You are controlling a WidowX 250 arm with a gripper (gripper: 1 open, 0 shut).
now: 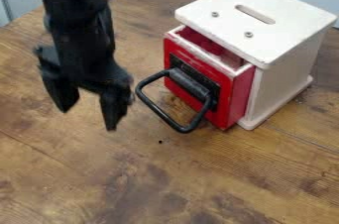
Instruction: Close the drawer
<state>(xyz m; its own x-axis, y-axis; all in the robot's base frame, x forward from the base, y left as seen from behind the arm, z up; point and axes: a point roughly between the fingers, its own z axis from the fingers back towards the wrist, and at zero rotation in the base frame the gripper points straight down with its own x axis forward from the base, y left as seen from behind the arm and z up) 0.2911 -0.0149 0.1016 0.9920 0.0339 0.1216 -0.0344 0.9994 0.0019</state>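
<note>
A black robot arm (82, 25) reaches down from the upper edge of our view, left of the cream-white wooden box with a slotted top (284, 45), and we see it hang nearly upright over the brown wood-grain table (79, 183). Its black two-fingered gripper (89, 115) points downward at the arm's lower end, well apart from the box, with one finger on the side nearer the box and the other on the side away from it. Blur softens the fingers' outlines, yet we can make out a gap between them: the hand is open and grips nothing.

The small red-fronted wooden drawer (235, 111) stands partly pulled out of the box, on the side facing the arm, and we can look down into its interior just beside the box's top. A black block mount (195, 80) sits on the red front, and from it a large black wire loop handle (171, 123) juts away from the box, toward the arm. The finger nearer the box is close to that loop in our view; whether the two touch, we cannot tell. Two round metal screws (248, 35) dot the box's top, on the side toward the drawer, beside the oblong slot (255, 14).
</note>
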